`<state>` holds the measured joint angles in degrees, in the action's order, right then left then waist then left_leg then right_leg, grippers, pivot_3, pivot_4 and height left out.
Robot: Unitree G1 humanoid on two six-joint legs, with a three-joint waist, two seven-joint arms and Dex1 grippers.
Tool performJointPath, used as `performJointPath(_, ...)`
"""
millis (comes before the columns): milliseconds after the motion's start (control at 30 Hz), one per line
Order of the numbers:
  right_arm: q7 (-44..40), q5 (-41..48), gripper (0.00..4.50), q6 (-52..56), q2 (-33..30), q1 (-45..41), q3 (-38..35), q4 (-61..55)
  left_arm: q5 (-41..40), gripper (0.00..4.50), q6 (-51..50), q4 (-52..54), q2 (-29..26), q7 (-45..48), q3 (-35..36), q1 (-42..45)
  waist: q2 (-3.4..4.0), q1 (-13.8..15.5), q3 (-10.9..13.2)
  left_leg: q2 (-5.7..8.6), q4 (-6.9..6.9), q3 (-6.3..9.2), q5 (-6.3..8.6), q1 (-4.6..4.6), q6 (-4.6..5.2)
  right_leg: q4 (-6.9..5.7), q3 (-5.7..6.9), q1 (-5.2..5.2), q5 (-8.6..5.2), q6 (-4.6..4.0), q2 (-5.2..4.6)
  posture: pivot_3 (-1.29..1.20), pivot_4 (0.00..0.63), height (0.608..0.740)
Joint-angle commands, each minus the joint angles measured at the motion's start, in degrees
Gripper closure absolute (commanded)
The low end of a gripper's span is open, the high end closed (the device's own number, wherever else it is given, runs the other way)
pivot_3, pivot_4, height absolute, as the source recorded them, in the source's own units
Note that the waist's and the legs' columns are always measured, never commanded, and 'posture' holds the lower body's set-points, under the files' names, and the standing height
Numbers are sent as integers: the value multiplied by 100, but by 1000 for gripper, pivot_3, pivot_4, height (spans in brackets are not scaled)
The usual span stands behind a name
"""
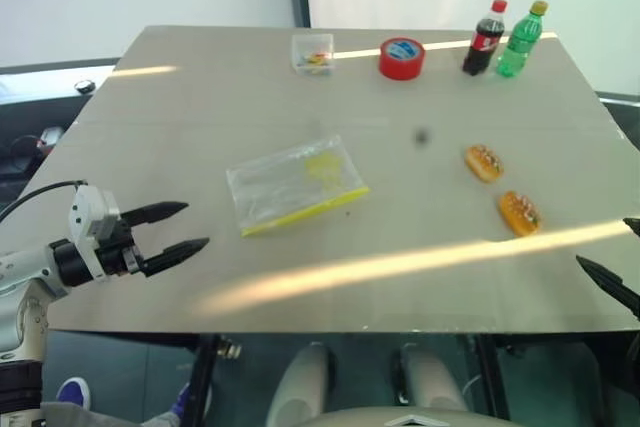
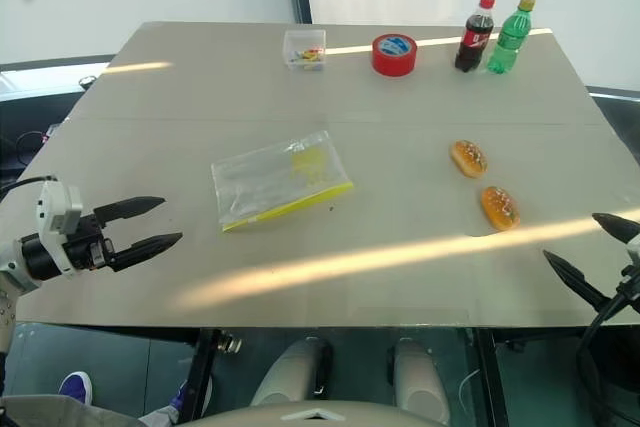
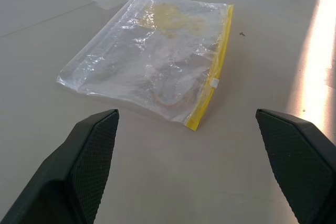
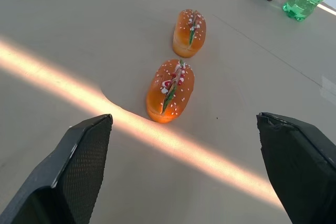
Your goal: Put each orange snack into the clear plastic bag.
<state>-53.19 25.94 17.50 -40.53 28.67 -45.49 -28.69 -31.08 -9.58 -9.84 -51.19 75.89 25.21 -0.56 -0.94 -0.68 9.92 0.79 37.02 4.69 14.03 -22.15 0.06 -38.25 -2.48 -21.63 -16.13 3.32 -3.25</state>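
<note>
Left eye view gives me the whole table: the clear plastic bag lies flat a little left of the middle, its yellow strip along the edge nearer me, with faint yellow print showing through toward its far corner. My left gripper hangs over the near left part of the table, pointing toward the bag but well short of it, its two black fingers spread apart with nothing between them. From the left wrist view I look straight between those fingers at the bag, which is crinkled and lies closed on the bare surface. The two orange snacks sit on the right half of the table, apart from the bag: the farther snack and the nearer snack, close to each other but not touching, the nearer one right at the edge of a bright band of sunlight that crosses the table. My right gripper is at the near right edge, short of the snacks, fingers spread wide and empty; the right wrist view lines both snacks up between them, each with a speckled top. Along the far edge stand a small clear box, a red tape roll, a cola bottle and a green bottle, the two bottles just beside each other.
</note>
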Motion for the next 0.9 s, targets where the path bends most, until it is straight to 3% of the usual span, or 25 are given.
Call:
performJointPath(33,135,9,9,-27,-89,-131,22,-99,-20,83,-65,92,-47,-66,-5,79,0,1,0,0,0,0,0,0,0,0,0,0,0,0,0,0,150,740)
performJointPath(267,501,26,9,283,-190,-600,518,-338,-29,83,-983,504,158,-1036,-186,206,1,-4,0,0,-1,3,0,-1,0,0,2,0,2,-1,1,0,150,740)
performJointPath(400,697,175,9,570,-214,-940,1006,-698,-294,83,-2750,712,-58,-1762,-339,430,1,-6,1,1,-4,8,0,-4,0,3,6,-2,2,0,2,0,150,740)
performJointPath(500,873,274,9,789,-224,-1258,1505,-1061,-603,83,-4205,331,-252,-1861,-573,960,0,-9,2,2,1,15,0,-4,0,-2,15,-1,2,2,21,0,150,740)
performJointPath(633,1140,441,9,1247,-247,-1624,2096,-1479,-913,83,-5304,-199,-12,-2013,-665,1592,0,-16,5,5,5,14,0,-4,0,-8,16,-1,2,3,35,0,150,740)
performJointPath(900,1385,565,9,1631,-281,-1745,2432,-1905,-756,83,-6095,-2002,462,-1676,-1382,3016,2,15,2,31,8,25,-1,-2,0,-25,20,0,2,4,23,0,150,740)
